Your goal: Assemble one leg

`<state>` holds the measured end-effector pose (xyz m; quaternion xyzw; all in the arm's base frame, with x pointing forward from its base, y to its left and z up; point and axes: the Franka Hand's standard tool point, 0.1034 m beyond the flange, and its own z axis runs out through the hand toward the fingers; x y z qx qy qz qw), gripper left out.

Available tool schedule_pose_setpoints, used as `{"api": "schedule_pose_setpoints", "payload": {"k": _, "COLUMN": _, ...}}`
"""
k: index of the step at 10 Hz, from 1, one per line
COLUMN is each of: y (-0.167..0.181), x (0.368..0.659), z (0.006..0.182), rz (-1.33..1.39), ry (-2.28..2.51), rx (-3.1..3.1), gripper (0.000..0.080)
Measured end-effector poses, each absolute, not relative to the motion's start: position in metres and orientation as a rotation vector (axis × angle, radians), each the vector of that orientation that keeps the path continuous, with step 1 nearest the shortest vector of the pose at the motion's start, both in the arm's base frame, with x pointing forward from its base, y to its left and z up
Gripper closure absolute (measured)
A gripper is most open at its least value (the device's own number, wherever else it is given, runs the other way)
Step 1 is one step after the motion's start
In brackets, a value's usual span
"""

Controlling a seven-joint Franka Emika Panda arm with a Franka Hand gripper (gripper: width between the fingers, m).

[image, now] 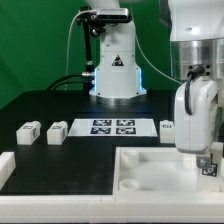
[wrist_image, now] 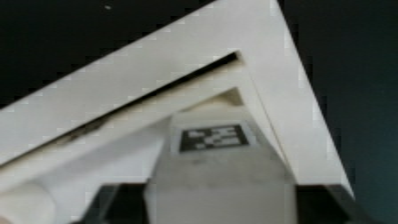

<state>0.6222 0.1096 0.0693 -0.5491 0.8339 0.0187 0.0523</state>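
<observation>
My gripper [image: 205, 158] is shut on a leg [image: 209, 168], a small white block with a black-and-white tag, and holds it over the large white tray-like part [image: 140, 172], near the front corner on the exterior view's right. In the wrist view the leg [wrist_image: 217, 150] sits between my dark fingers [wrist_image: 114, 196], tag facing the camera, above a corner of the tray part [wrist_image: 160, 80]. My gripper [wrist_image: 217, 202] is closed around it. Whether the leg touches the tray cannot be told.
Two more legs [image: 28, 131] [image: 57, 132] lie at the exterior view's left and one [image: 167, 126] at its right, beside the marker board [image: 112, 126]. A white block [image: 5, 166] sits at the left edge. The robot base [image: 115, 70] stands at the back.
</observation>
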Motion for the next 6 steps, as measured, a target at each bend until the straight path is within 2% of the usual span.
{"api": "schedule_pose_setpoints", "payload": {"k": 1, "y": 0.114, "x": 0.622, "z": 0.07, "rz": 0.052, "ry": 2.534, "rx": -1.661, "gripper": 0.0277}}
{"api": "schedule_pose_setpoints", "payload": {"k": 2, "y": 0.129, "x": 0.617, "z": 0.07, "rz": 0.046, "ry": 2.507, "rx": -1.686, "gripper": 0.0175}}
{"api": "schedule_pose_setpoints", "payload": {"k": 4, "y": 0.151, "x": 0.604, "z": 0.084, "rz": 0.06, "ry": 2.471, "rx": -1.72, "gripper": 0.0151}}
{"api": "schedule_pose_setpoints", "payload": {"k": 6, "y": 0.163, "x": 0.597, "z": 0.084, "rz": 0.091, "ry": 2.467, "rx": -1.756, "gripper": 0.015}}
